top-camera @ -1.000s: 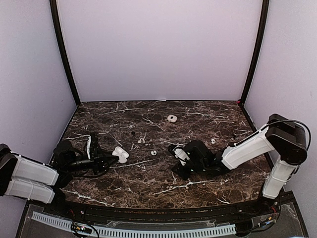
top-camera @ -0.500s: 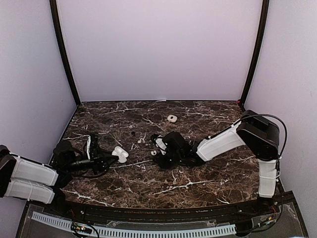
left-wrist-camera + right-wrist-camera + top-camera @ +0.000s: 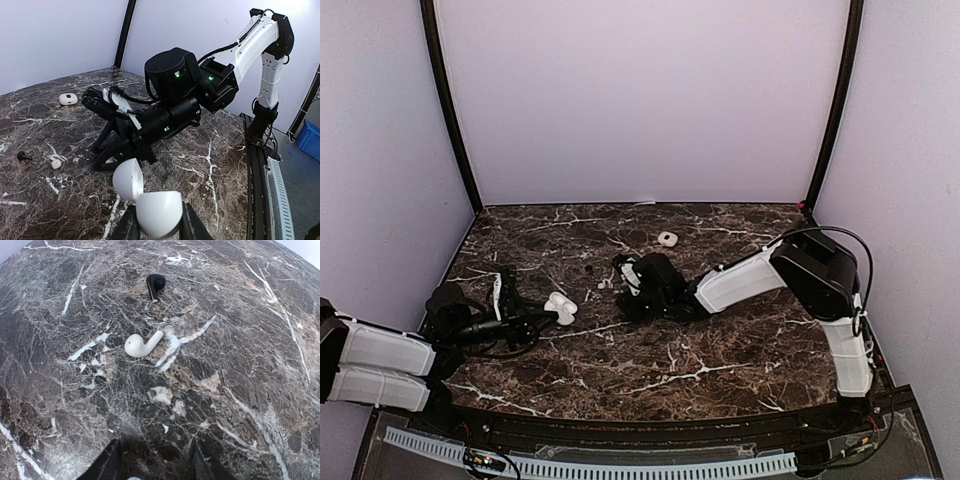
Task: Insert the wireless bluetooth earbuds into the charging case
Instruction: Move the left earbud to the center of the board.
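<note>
After swinging left, I'm holding my spread right gripper just short of the white earbud for pickup; left gripper is pinching the charging case.

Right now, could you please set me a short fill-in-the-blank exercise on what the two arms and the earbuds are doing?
The left fingers are shut on a white charging case whose lid is ____.
On the marble table, a white earbud lies near a second earbud coloured ____.
The right fingers, beside those buds, are not shut but ____.
Missing words: open; black; open.
</note>
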Robot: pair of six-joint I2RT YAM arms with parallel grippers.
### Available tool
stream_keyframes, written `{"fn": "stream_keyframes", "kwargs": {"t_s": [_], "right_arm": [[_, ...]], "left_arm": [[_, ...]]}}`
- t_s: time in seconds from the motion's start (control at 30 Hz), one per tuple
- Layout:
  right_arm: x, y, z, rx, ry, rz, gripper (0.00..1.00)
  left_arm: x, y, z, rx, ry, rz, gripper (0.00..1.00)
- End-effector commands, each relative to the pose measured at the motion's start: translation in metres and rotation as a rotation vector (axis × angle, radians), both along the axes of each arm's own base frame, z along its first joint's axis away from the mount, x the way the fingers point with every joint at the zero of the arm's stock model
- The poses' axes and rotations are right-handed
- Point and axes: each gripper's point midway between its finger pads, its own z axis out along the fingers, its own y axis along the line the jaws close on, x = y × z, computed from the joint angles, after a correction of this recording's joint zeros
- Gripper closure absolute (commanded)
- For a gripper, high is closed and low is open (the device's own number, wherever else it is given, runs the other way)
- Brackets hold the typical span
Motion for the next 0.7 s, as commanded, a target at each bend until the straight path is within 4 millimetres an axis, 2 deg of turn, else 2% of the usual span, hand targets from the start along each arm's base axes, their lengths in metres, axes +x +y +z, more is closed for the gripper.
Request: {"fn": "stream_keyframes", "kwargs": {"t_s": [0.0,0.1,0.3,0.43,0.67], "right_arm": [[0.0,-0.012,-0.038,-0.112,0.053,-0.01,0.62],[-0.002,-0.016,-0.04,-0.128,0.055,-0.008,0.71],[-0.019,-0.026,-0.029,-0.117,0.067,0.025,0.77],[-0.042,-0.043,-0.028,-0.129,0.108,0.05,0.81],[-0.092,-0.079,-0.028,-0.133,0.206,0.086,0.82]], "left_arm": [[0.003,0.0,0.007,-0.001,-0.033,0.01,0.81],[0.003,0.0,0.006,0.0,-0.032,0.007,0.81],[0.003,0.0,0.007,-0.002,-0.032,0.002,0.81],[0.002,-0.001,0.008,-0.004,-0.034,-0.003,0.81],[0.0,-0.002,0.008,-0.006,-0.03,-0.015,0.81]]}}
